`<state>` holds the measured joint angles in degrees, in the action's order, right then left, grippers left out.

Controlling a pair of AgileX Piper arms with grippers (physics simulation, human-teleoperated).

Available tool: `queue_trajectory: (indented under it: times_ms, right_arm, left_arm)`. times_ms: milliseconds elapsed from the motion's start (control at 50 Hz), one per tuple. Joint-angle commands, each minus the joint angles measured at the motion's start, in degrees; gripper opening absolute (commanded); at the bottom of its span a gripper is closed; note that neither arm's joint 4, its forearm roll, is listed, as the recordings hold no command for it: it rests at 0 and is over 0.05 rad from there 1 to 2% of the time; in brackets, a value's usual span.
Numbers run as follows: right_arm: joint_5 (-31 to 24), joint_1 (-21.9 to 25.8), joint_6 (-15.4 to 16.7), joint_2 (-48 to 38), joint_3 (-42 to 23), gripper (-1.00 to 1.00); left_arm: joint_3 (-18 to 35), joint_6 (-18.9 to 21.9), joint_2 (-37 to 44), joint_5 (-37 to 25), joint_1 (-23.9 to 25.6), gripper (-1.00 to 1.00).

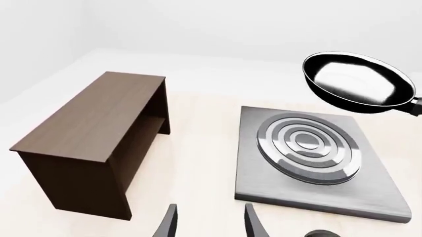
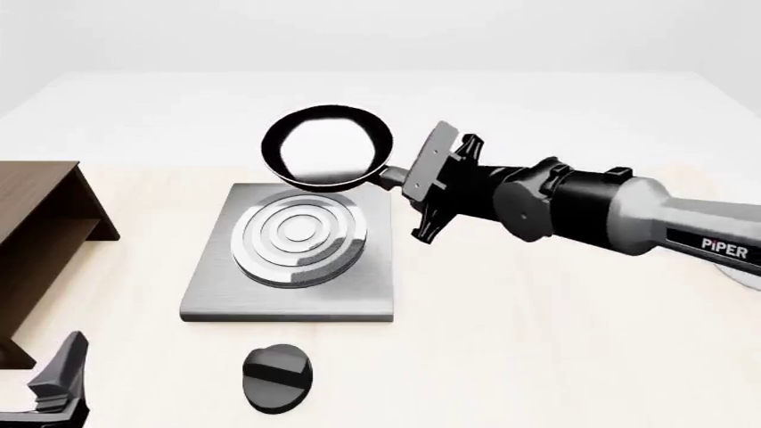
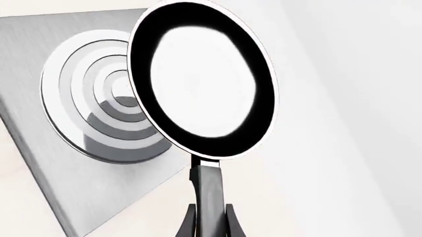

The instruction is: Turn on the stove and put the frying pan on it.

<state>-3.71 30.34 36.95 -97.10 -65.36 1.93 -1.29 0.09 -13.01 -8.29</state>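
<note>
The pan [image 2: 327, 147] is in the air, above the far edge of the stove [image 2: 356, 294], and it touches nothing below. Its bowl is a little behind the burner [image 2: 298, 239], not yet centred over the rings. The right tool [image 3: 211, 219] is clamped on the thin handle [image 3: 209, 187], with one finger on each side; the right arm comes in from the right and carries the pan nearly level.

The knob [image 2: 280, 378] lies on the tabletop [image 2: 535, 339] just in front of the stove, apart from it. The left tool [image 1: 209, 222] hangs at the near left corner, well away from the stove, with its fingers apart and holds nothing. A brown shelf [image 1: 92, 128] stands to the left of the stove, well apart from the pan.

I judge the step in hand is to set the pan on the burner. To do it well, the pan should come toward the robot until its rim lines up with the outer ring, then go down slowly and flat. The long handle gives leverage, so the grip may slip if the pan tilts. Whether the knob is already turned, I cannot tell.
</note>
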Motion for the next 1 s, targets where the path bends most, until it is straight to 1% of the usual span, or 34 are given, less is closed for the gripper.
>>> queue_trajectory:
  times_ms: [20, 40, 60, 140, 300, 420, 440, 520, 820, 1000]
  right_arm:
    - [3.5, 3.7, -2.9, -3.2, -0.8, -1.00]
    - [3.5, 3.7, -2.9, -3.2, -0.8, -1.00]
    - [3.7, 4.8, -3.7, -3.8, -0.6, -1.00]
    - [4.9, 5.7, -4.3, -4.8, 0.3, -1.00]
    - [6.8, 5.8, -5.1, -6.4, 1.6, -1.00]
    - [7.6, 6.1, -6.4, -7.8, 2.7, -1.00]
    - [8.2, 6.2, -6.1, -8.0, 3.1, -1.00]
    - [9.6, 6.3, -6.6, -9.0, 4.4, -1.00]
    - [11.0, 6.5, -7.8, -10.1, 6.1, -1.00]
    - [9.9, 7.5, -8.9, -9.7, 5.9, -1.00]
  left_arm:
    - [-0.2, -0.2, 0.0, 0.2, -0.1, 1.00]
    - [-0.2, -0.2, 0.0, 0.2, -0.1, 1.00]
    - [-0.2, -0.3, 0.0, 0.1, -0.2, 1.00]
    - [-0.1, -0.3, 0.0, -0.1, -0.2, 1.00]
    - [0.2, -0.5, -0.1, -0.5, -0.2, 1.00]
    - [0.3, -0.5, -0.1, -0.6, -0.2, 1.00]
    - [0.3, -0.5, -0.1, -0.6, -0.2, 1.00]
    - [0.4, -0.5, -0.1, -0.8, -0.2, 1.00]
    - [0.3, -0.9, -0.1, -0.9, -0.1, 1.00]
    - [1.2, -1.1, -0.1, -2.0, -0.2, 1.00]
